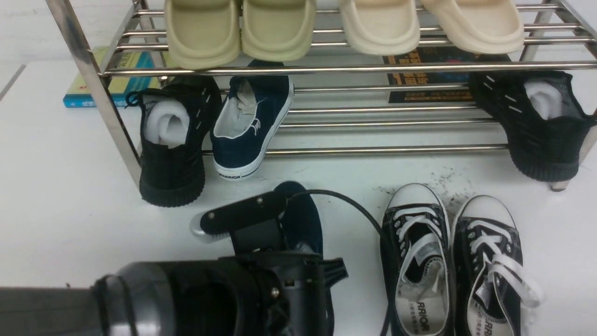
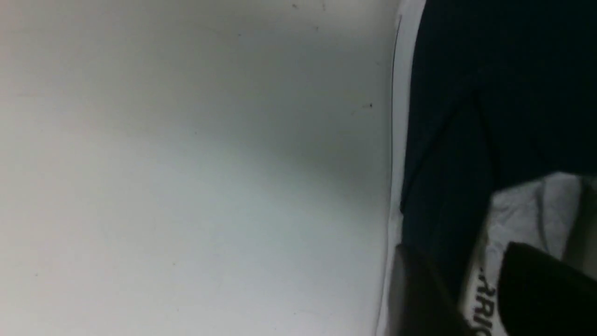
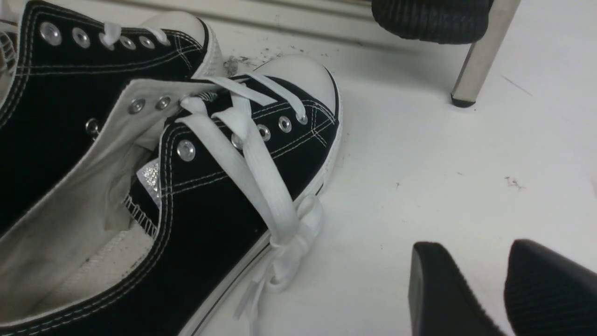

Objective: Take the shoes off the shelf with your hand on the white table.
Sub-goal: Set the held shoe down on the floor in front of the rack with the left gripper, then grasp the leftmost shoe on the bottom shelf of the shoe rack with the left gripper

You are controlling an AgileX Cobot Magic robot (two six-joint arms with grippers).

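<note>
Slip-on A point(image 1: 303, 219) lies flat on the white table point(image 1: 70, 210), lower centre of the front view. Its visible rounded end points toward the shelf point(image 1: 326, 69), and the rest is hidden under my left arm.

Slip-on B point(image 1: 252, 126) is on the shelf's lower tier, left of centre. It is tipped heel-down over the front bar, following the slope of the rails, so its open collar faces me. I judge that a convenient pose for a grab.

Look: navy canvas, white rubber sole lettered WARRIOR at the heel, white lining, and crumpled paper stuffing in B.

Left gripper point(image 2: 461, 254): its fingers point(image 2: 419, 298) stand on either side of A's white lettered band. I cannot tell whether they are clamped on it or have let go.

Right gripper point(image 3: 480, 247): released, with bare table between the pads and nothing grasped. It is parked just beside the black-and-white lace-ups point(image 1: 417, 261), which sit lower right in the front view.

A lies apart from that pair, with free table to its left. That is probably room for B.

Also on the lower tier are two black knit sneakers point(image 1: 172, 140), one at each end, B just beside the left one. Cream slippers point(image 1: 240, 28) line the upper tier.

Judgement: one of the pair is down, so the task is half done.
</note>
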